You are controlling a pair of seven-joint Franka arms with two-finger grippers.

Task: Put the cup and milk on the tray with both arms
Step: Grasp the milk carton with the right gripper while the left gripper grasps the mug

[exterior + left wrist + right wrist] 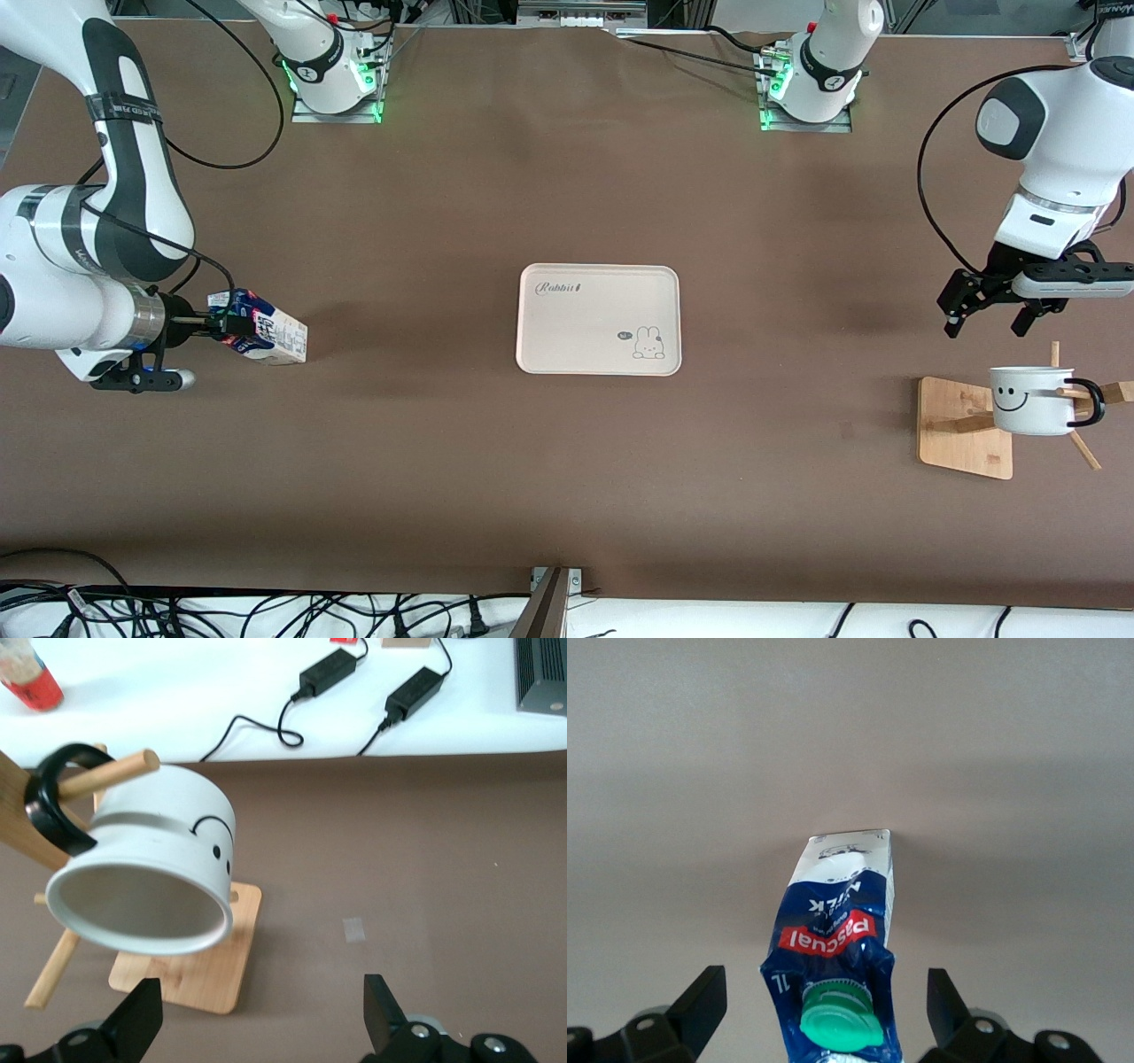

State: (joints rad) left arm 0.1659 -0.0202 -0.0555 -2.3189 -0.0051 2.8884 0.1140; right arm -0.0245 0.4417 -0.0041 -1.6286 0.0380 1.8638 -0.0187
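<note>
Both my hands spread wide, gripping nothing.

My right hand [232, 324] straddles the upright milk [266, 331] at the right arm's end of the worktop [567, 496]; only its wrist view shows the green cap [840, 1020]. My left hand [990, 319] hovers over the cup [1032, 400] hung on the wooden rack [961, 430]. The tray [599, 320] lies between them.

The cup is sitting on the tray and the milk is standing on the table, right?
No. The cup hangs by its handle on the wooden rack, as the front view shows. The tray holds nothing. The milk does stand on the table.
</note>
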